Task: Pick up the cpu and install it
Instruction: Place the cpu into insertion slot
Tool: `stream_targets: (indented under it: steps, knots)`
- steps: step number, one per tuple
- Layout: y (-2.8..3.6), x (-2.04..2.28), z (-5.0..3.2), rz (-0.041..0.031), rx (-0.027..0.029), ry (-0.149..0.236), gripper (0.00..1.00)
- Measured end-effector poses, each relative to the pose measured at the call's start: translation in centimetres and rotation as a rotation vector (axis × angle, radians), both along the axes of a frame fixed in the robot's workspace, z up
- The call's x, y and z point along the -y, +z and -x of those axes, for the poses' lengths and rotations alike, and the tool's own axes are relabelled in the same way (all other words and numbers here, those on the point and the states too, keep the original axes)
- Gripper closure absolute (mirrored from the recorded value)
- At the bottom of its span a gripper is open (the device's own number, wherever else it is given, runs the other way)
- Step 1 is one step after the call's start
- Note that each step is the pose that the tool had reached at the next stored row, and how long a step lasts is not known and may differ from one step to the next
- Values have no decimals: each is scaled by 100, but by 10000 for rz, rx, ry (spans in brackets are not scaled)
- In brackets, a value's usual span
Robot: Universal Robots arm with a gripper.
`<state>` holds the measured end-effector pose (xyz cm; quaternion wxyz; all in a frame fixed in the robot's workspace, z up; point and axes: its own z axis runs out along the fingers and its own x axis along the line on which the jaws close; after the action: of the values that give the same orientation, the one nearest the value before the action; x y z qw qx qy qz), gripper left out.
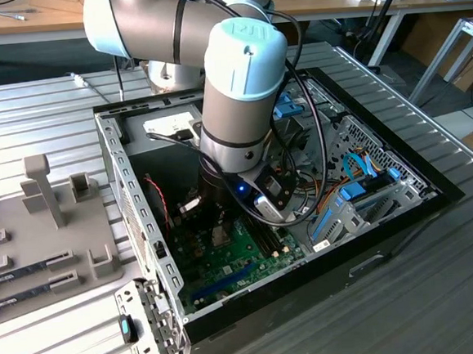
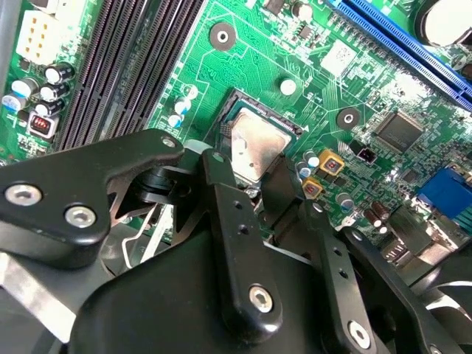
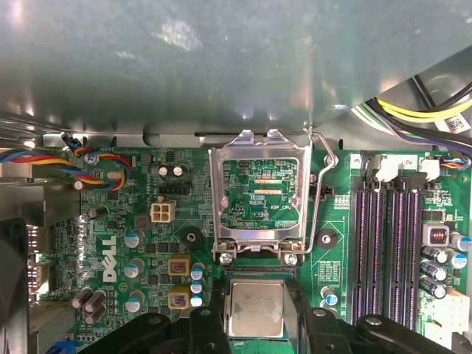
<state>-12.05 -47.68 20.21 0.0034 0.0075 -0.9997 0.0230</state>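
White lettering is printed on the green circuit board (image 3: 147, 243) beside the socket, and a small line of print sits on the patch of board seen through the raised metal clamp frame (image 3: 258, 195); we leave the wording unread. The gripper (image 3: 256, 324) reaches down into the open computer case (image 1: 131, 193), and in the exterior view the arm (image 1: 237, 78) stands over the middle of the board with the gripper (image 1: 220, 227) low above it. The cpu (image 3: 256, 308) shows between and beyond the jaws; we cannot tell whether they pinch it or stand just clear of it. The cpu lies flat, silvery top up, with a thin green rim showing along its edges, inside the dark square socket. In the second wrist view the cpu (image 2: 257, 144) shows just past the gripper (image 2: 254, 177), level with the board. The clamp frame is swung up and open, touching nothing of the cpu. The black memory slots (image 3: 391, 243) run near the socket on one side. Coloured wires (image 3: 81, 166) cross the board's far corner. On the exterior view's left a grey tray (image 1: 36, 234) lies on the table, close beside the case.
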Motion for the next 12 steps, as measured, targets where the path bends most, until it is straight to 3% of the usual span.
stream_targets:
  steps: [2, 6, 12]
  knots:
    - [0, 0, 0, -13, 1, 4, 59]
    - [0, 1, 0, -14, 0, 424, 59]
    - [-4, 6, 0, -13, -15, 428, 59]
